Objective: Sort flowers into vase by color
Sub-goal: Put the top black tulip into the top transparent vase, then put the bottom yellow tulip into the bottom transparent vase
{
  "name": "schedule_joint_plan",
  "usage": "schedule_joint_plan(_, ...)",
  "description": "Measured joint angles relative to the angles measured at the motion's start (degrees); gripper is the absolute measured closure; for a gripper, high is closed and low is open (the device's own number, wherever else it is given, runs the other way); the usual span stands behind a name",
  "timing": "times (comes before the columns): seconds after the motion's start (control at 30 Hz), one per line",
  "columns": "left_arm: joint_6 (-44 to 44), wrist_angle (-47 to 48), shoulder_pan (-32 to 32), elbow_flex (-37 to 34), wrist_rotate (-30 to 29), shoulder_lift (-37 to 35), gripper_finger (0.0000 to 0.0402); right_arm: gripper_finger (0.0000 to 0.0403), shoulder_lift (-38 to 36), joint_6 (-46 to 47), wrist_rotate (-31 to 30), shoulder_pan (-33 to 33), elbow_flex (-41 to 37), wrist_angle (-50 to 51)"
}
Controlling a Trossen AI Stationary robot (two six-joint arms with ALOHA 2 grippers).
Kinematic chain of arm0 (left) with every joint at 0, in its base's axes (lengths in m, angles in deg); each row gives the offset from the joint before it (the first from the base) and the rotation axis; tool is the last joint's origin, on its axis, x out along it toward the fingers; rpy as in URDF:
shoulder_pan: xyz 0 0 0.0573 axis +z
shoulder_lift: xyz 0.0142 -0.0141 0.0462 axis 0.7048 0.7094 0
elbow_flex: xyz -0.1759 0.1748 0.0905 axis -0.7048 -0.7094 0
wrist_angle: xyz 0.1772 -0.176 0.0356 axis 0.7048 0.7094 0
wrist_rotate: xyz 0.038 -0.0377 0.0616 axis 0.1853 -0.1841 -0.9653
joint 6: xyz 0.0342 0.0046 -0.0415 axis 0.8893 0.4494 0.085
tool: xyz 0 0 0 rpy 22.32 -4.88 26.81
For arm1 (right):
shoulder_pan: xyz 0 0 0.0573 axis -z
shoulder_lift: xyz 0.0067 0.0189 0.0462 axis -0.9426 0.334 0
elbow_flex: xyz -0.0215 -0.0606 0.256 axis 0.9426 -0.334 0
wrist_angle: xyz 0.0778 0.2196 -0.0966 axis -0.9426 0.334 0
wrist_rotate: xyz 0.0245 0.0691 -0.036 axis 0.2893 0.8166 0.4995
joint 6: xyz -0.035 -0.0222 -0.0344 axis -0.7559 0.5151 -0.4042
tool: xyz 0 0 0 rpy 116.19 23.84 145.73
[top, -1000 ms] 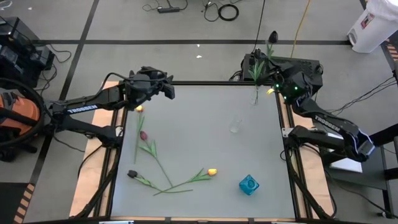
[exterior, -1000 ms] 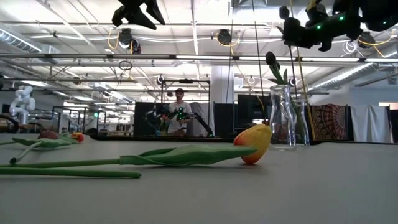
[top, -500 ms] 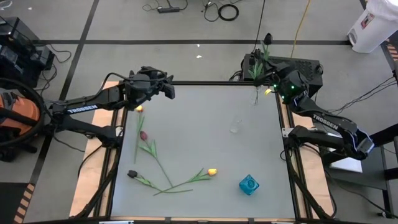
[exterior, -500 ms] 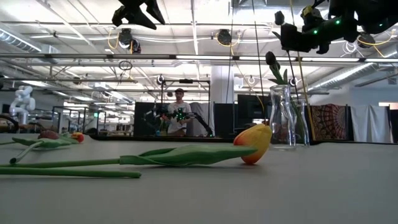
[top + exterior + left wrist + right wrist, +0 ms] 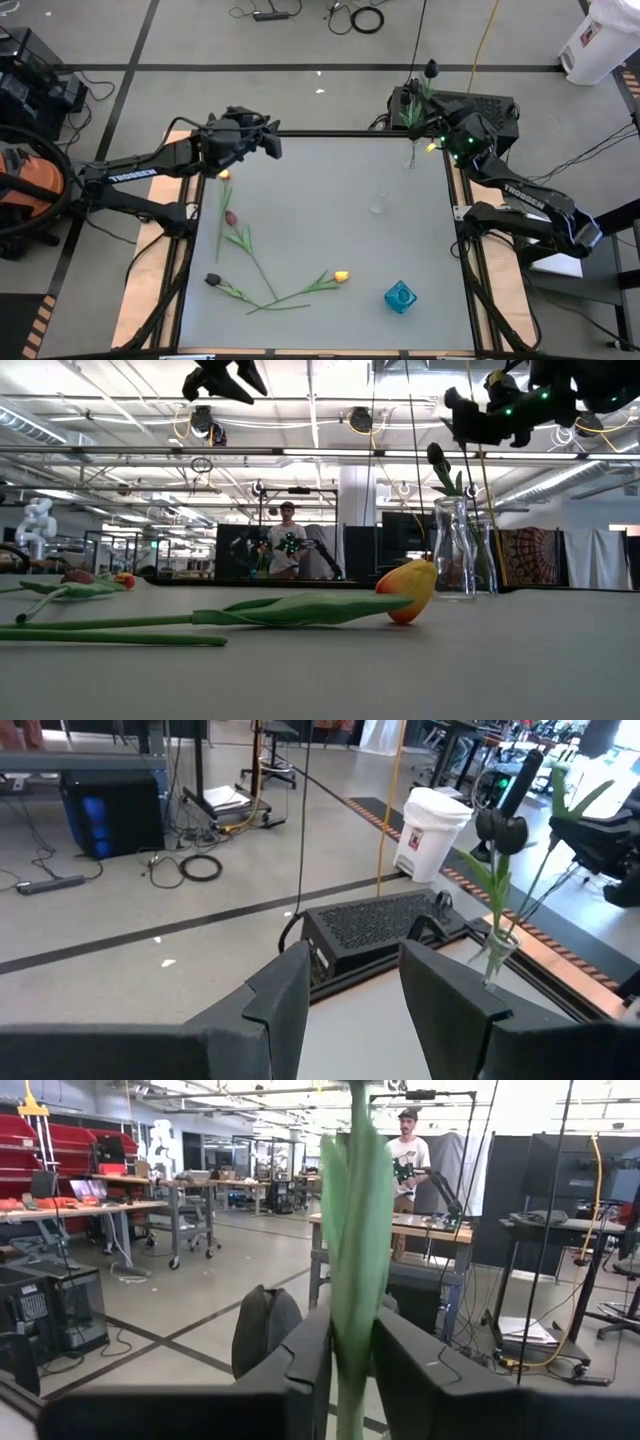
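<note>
Dark tulip (image 5: 431, 69) upright in corner vase (image 5: 410, 155), table (image 5: 320, 215) middle open

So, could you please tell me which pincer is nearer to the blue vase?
The right pincer. It is raised at the table's far right corner, by the clear vase. The left pincer hovers at the far left side, farther from the blue vase.

Your tabletop (image 5: 330, 215) reads plain pale grey. Lying tulips: yellow head (image 5: 341, 276), pinkish-red head (image 5: 231, 217), dark purple-black head (image 5: 212, 279), second yellow head (image 5: 224, 174); stems and leaves green. Low view shows the near yellow bud flushed orange-red. Standing tulip (image 5: 431, 68) in the clear glass vase (image 5: 454, 549): black-purple bud, green leaves. Small turquoise vase (image 5: 400, 296). Arms dark; green lights glow near your right gripper (image 5: 462, 405).
</note>
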Motion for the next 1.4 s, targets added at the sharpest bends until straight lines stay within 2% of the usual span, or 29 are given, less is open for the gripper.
schedule_joint_plan(0.23, 0.0, 0.04, -0.87, 0.0, 0.0, 0.0, 0.024, 0.0293, -3.87, 0.02, 0.04, 0.0, 0.0, 6.44)
schedule_joint_plan(0.47, -0.07, 0.04, -0.87, 0.0, 0.0, -0.02, 0.024, 0.0242, -10.51, 0.02, 0.24, -0.29, 0.0, 17.11)
schedule_joint_plan(0.67, -0.11, 0.04, -0.87, 0.0, 0.0, -0.01, 0.024, 0.0215, -16.78, 0.02, 0.26, -1.5, 0.0, 21.29)
schedule_joint_plan(0.97, -1.63, 1.06, -3.17, 0.01, 3.6, -0.02, 0.024, 0.0211, -26.18, 0.04, 0.69, -4.3, 0.02, 26.73)
schedule_joint_plan(1.13, -6.21, 7.65, -6.31, 0.04, 5.57, -1.03, 0.024, 0.0211, -30.25, 0.04, 8.34, -5.24, 0.02, 28.64)
schedule_joint_plan(1.27, -12.35, 14.9, -8.98, 0.04, 9.89, -2.09, 0.024, 0.0211, -31.81, 0.06, 11.17, -5.78, 0.02, 29.09)
schedule_joint_plan(1.4, -15.15, 17.67, -11.68, 0.04, 17.15, -2.23, 0.024, 0.0211, -31.84, 0.04, 11.61, -5.75, 0.02, 29.7)
